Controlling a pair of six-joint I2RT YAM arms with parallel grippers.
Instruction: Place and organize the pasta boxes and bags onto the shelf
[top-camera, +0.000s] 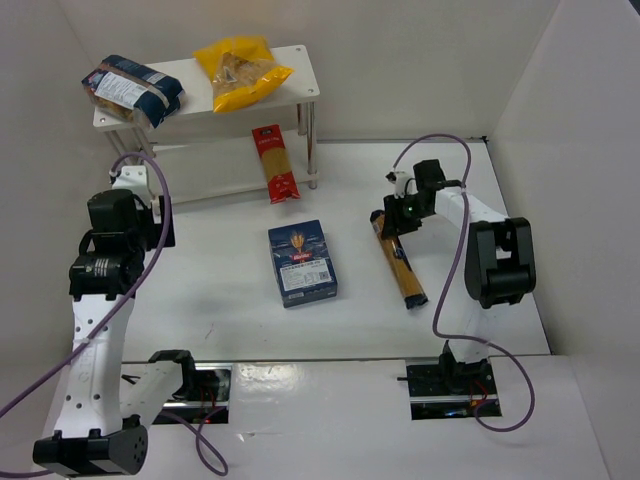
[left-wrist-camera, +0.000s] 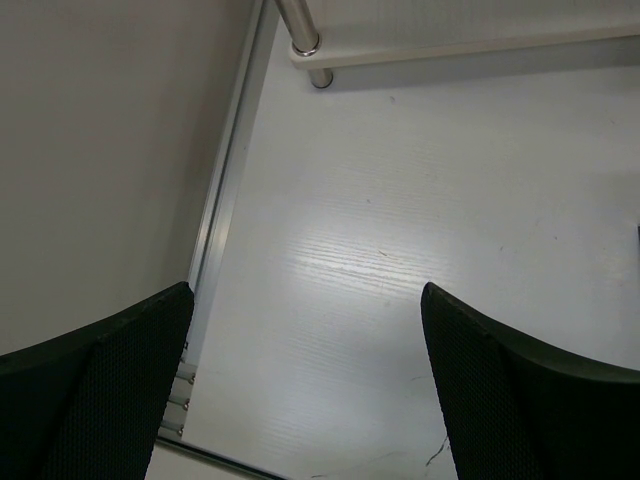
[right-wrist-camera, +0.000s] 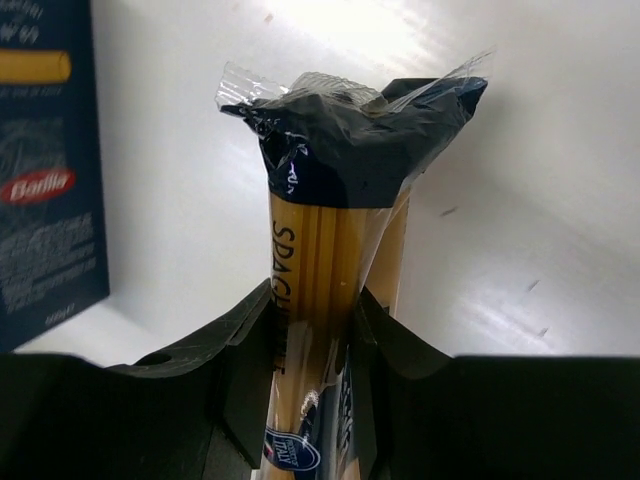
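We judge the task to be near its middle. The right pincer (right-wrist-camera: 318, 330) is clamped on the amber spaghetti pack (right-wrist-camera: 310, 250), with 1 finger on each side. The dark crimped end of the pack sticks out just ahead of the fingertips, and the rest of the pack runs back under the wrist. We cannot tell if the pack is already raised or lies flat on the table (top-camera: 200, 300).

The dark blue Barilla box (right-wrist-camera: 40, 170) lies flat on the table, near the left of this pincer and apart from the pack. Further to the left and ahead of it is the red spaghetti pack (top-camera: 275, 163), on the lower board of the shelf (top-camera: 300, 60) beside a front leg.

The left pincer (left-wrist-camera: 307, 290) has its fingers wide apart and nothing is between them. Below it is only bare table, and ahead of it are a leg and the edge of the lower board.

3 things are already in place: the red pack is on the lower board, and the dark blue bag (top-camera: 132, 90) and the yellow bag (top-camera: 240, 72) lie side by side on the top board, well ahead of both pincers.

In our judgement 2 things are left: the amber pack now in the grip and the box. The amber pack would probably fit better lying on the lower board.
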